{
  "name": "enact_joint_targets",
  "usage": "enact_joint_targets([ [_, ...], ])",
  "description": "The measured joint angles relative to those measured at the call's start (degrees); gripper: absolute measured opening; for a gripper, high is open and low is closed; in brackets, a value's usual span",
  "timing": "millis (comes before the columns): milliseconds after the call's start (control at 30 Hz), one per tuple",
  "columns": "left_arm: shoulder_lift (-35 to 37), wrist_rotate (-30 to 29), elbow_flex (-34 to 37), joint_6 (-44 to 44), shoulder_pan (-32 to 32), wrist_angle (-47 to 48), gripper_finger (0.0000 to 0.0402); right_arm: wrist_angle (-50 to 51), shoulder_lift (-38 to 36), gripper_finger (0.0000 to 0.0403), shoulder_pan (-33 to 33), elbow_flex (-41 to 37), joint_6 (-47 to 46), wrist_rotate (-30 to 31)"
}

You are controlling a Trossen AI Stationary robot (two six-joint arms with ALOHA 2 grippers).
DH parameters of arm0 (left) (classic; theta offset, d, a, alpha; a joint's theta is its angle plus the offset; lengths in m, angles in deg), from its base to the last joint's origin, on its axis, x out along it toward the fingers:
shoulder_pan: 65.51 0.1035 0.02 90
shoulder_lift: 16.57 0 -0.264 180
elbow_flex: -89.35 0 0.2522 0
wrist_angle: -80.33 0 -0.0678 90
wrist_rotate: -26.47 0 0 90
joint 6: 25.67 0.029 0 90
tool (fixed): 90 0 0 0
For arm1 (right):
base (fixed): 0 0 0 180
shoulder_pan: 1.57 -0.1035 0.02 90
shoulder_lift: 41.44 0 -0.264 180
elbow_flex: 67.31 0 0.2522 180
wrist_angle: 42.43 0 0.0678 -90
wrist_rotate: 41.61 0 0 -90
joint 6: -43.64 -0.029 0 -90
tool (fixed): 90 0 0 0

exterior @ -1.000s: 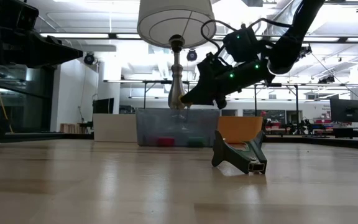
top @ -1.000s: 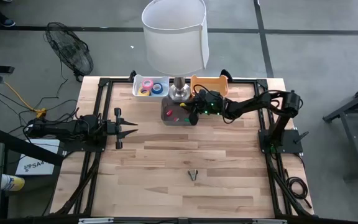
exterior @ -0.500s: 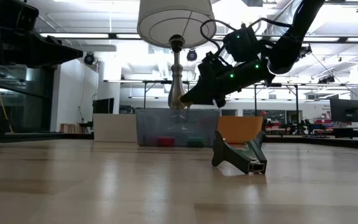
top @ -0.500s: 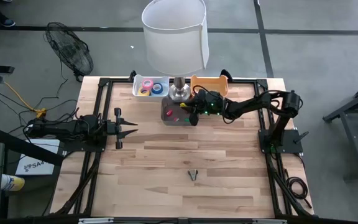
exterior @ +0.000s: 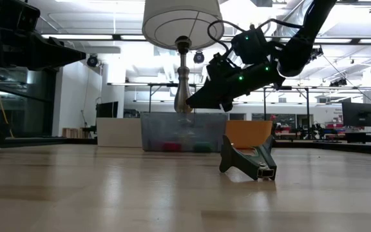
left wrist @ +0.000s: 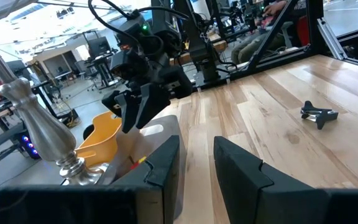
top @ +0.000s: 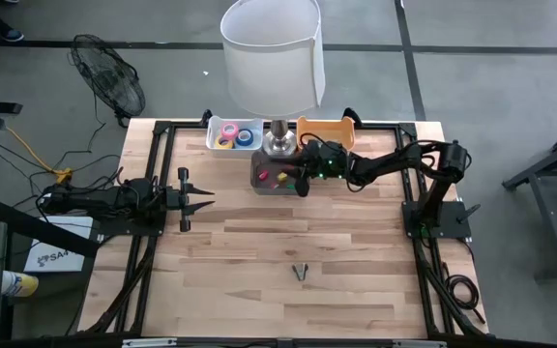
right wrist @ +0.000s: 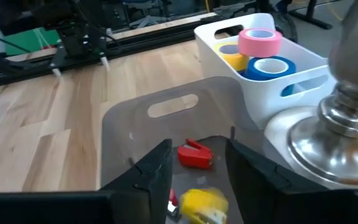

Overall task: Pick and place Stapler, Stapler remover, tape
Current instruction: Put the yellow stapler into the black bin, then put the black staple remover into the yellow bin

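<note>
Tape rolls (top: 233,134) — pink, yellow, blue — lie flat in your white tray (top: 213,142) at the table's far edge, beside the lamp base (top: 278,142). Your right gripper (top: 302,181) hangs over the grey bin (top: 262,183), fingers apart and empty. On the open table (top: 356,251) lies the stapler remover (top: 301,271), long axis near-to-far. Your left gripper (top: 201,199) waits mostly shut at the left.

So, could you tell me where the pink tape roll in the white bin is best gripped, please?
Probably from straight above. The pink tape roll lies flat on top of the yellow and blue rolls in the white bin, its open centre facing up. One finger could go into that hole, the other outside, pinching the ring's wall.
</note>
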Motion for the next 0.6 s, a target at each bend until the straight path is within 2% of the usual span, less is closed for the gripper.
enact_joint_targets([
  [333,0.00,0.00,0.00,0.00,0.00,0.00,0.0096,0.52,-0.04,0.0169,-0.11,0.00,0.01,-0.54],
  [600,0.00,0.00,0.00,0.00,0.00,0.00,0.0096,0.78,-1.86,0.0174,-0.11,0.00,1.52,-2.18],
])
